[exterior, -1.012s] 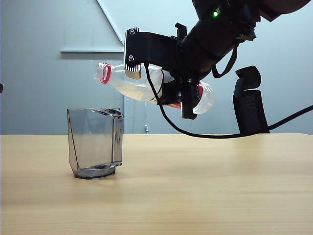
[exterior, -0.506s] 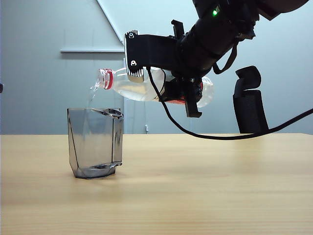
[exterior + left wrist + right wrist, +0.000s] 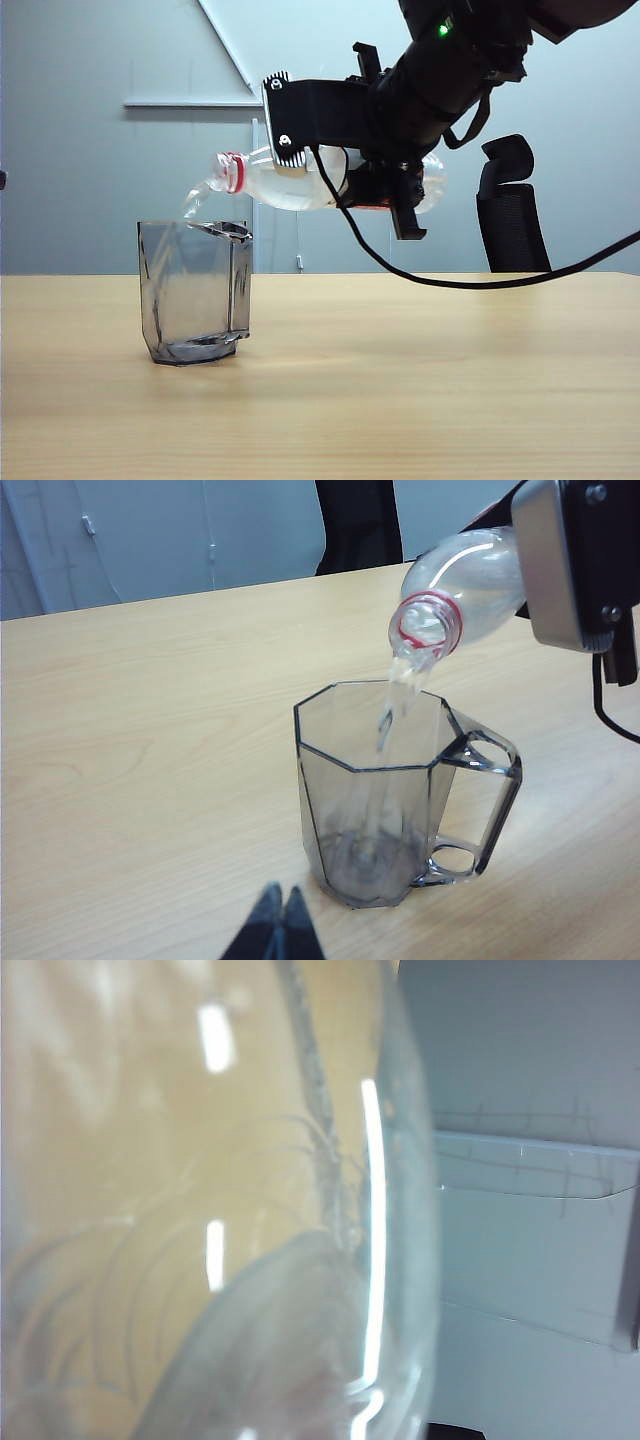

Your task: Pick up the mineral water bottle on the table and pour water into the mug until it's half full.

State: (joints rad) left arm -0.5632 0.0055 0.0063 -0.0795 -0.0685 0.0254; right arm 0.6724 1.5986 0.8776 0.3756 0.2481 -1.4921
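While water (image 3: 385,720) streams into the mug (image 3: 195,292) at left on the worktop (image 3: 420,380), right end effector (image 3: 385,185) clamps the bottle (image 3: 290,183) mid-body: thin, slippery plastic, likely crushable. Left end effector (image 3: 277,927) pinched shut, empty, near the mug.

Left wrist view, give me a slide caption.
Right gripper tips the mineral water bottle, water streaming into the mug; left gripper shut nearby.

Clear glossy plastic bottle (image 3: 290,180), wood-grain table (image 3: 420,380)
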